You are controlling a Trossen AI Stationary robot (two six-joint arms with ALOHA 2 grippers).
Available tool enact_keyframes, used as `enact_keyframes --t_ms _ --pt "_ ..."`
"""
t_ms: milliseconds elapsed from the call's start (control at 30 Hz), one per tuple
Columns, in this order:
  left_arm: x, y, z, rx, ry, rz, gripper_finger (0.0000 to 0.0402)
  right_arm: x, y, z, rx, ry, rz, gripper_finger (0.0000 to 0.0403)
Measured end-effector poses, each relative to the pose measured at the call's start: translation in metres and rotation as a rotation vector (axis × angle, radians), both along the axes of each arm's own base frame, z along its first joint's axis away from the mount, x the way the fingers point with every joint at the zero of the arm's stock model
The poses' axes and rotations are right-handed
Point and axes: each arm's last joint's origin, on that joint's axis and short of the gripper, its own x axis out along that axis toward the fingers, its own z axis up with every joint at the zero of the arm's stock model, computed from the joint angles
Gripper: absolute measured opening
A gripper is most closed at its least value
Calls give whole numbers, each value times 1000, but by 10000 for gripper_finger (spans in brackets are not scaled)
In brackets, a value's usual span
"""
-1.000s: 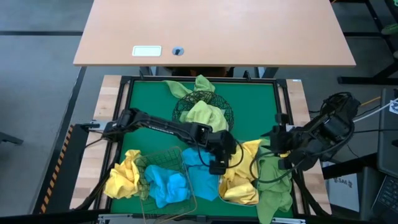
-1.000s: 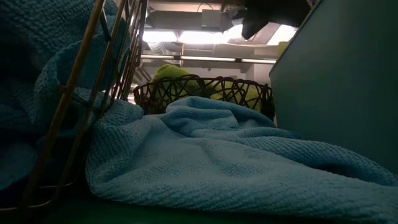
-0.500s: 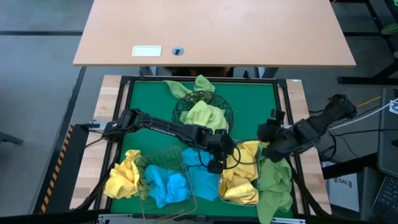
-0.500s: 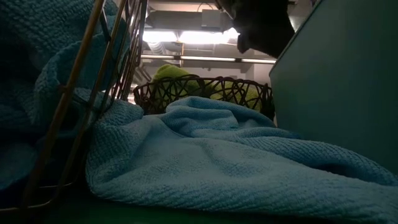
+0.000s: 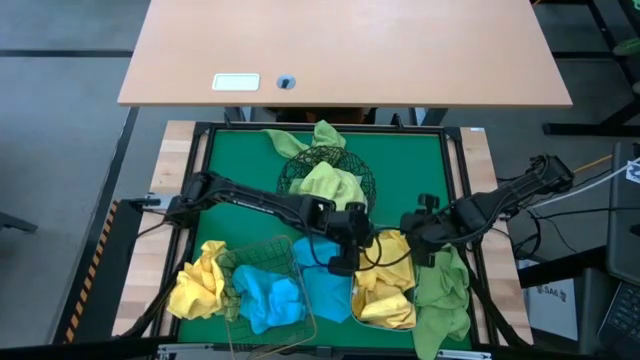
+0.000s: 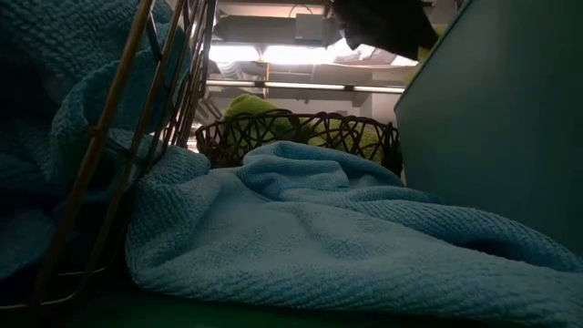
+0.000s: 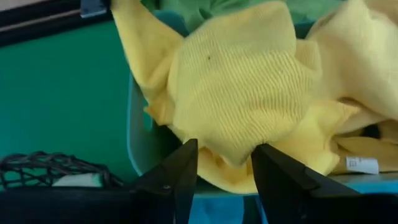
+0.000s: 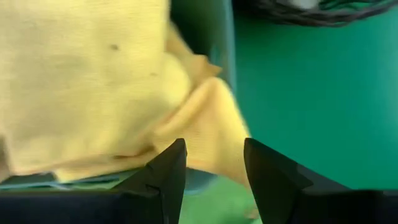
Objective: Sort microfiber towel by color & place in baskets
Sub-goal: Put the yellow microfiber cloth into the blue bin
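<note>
Two spread end effectors — left (image 7: pixel 224 163) & right (image 8: pixel 214 163) — just over yellow towels (image 5: pixel 388 285) in plastic tub (image 7: pixel 138 143).

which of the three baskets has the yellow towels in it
The translucent bluish plastic tub, right of the copper wire basket with blue towels; the black mesh bowl holds green.

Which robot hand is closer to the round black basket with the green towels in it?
The left. The left gripper sits just in front of the black wire-mesh bowl, over the yellow towels. The right gripper is farther off to the side, over the yellow towels.
</note>
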Motion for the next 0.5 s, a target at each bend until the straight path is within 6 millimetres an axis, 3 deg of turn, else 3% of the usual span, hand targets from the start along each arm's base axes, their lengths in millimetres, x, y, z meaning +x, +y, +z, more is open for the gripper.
enact_keyframes --t_ms 267,500 --pt "-8 -1 12 -2 -2 -5 135 2 1 -4 12 -9 15 161" --pt "-15 -5 25 -10 -29 -20 133 -7 -9 8 -117 -130 -41 161"
